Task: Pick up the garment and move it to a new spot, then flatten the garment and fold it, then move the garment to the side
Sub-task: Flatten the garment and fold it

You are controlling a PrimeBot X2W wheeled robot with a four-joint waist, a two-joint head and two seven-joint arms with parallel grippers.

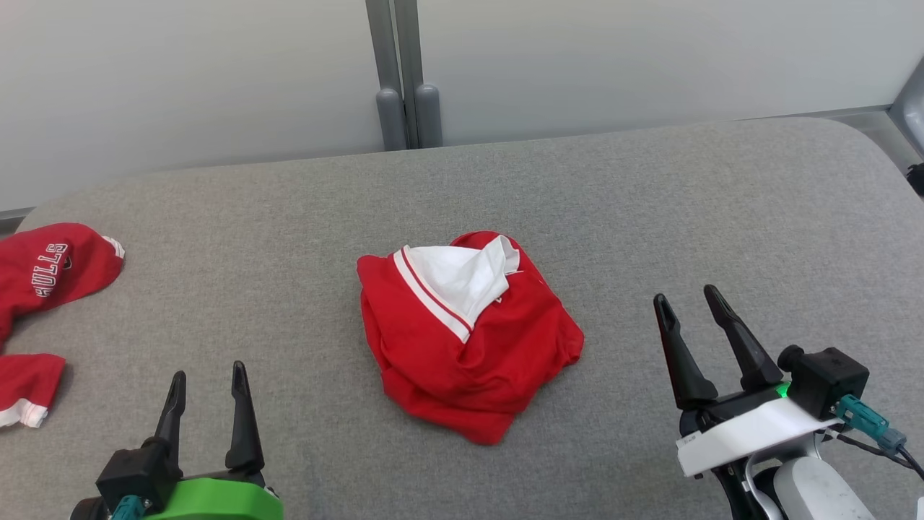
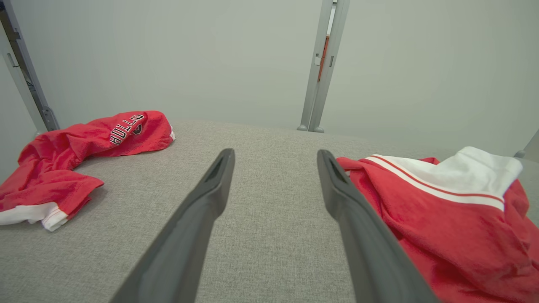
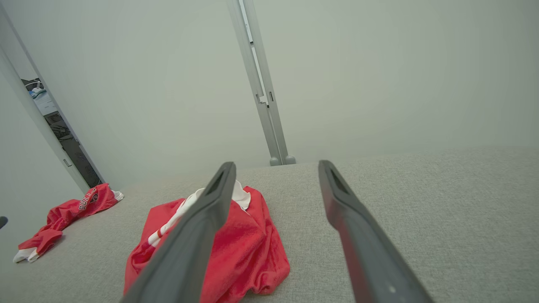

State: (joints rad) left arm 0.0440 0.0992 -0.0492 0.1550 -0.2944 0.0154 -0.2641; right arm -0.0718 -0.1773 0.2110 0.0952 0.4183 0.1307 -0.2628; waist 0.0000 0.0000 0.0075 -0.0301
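Note:
A red garment with a white striped band lies bunched in a heap at the middle of the grey table. It also shows at the right of the left wrist view as the red garment and left of centre in the right wrist view as the red garment. My left gripper stands open at the lower left, apart from the heap, nothing between its fingers. My right gripper is open at the lower right, also apart from it, fingers empty.
A second red garment with "BULLS" lettering lies spread at the table's left edge, with a white-hemmed part nearer me. A grey post stands behind the table's far edge against a pale wall.

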